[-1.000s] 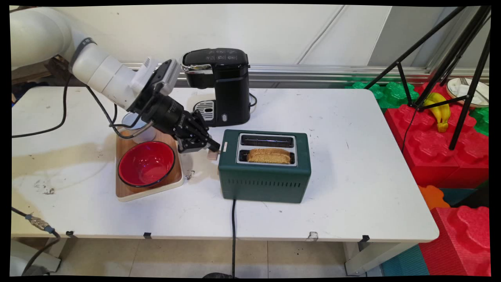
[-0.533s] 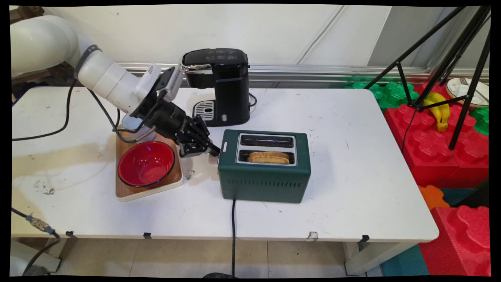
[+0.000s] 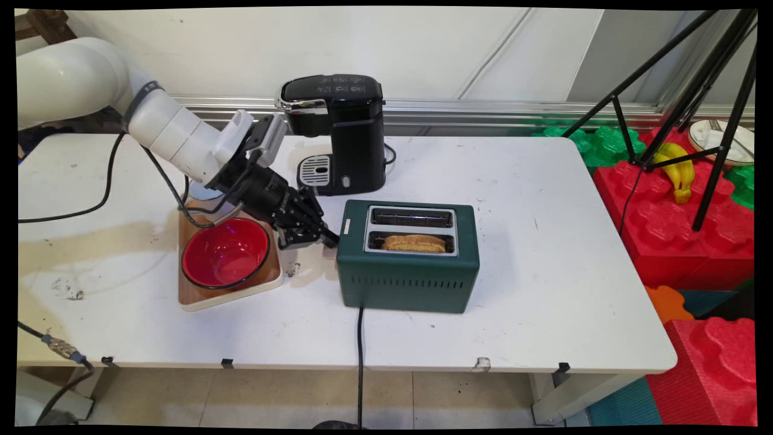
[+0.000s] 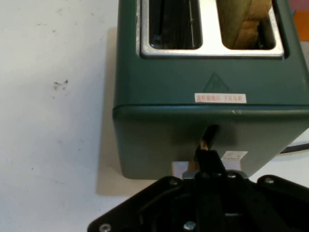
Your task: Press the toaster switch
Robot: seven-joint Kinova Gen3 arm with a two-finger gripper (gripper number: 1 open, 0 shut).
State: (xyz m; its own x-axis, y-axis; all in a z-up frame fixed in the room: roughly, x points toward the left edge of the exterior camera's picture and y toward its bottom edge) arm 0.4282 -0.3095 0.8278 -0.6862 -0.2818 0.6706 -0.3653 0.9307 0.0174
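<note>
Even, bright indoor light falls from above. The white table [image 3: 513, 241] is well lit with no hard glare. The toaster [image 3: 408, 257] throws a soft shadow to its left, and the arm [image 3: 175, 130] a faint one under it. The coffee machine [image 3: 341, 130] shows small highlights on its glossy top and chrome band. The main view bows at the edges. In the hand view the toaster [image 4: 207, 111] is sharp enough; its near side lies in shade.
</note>
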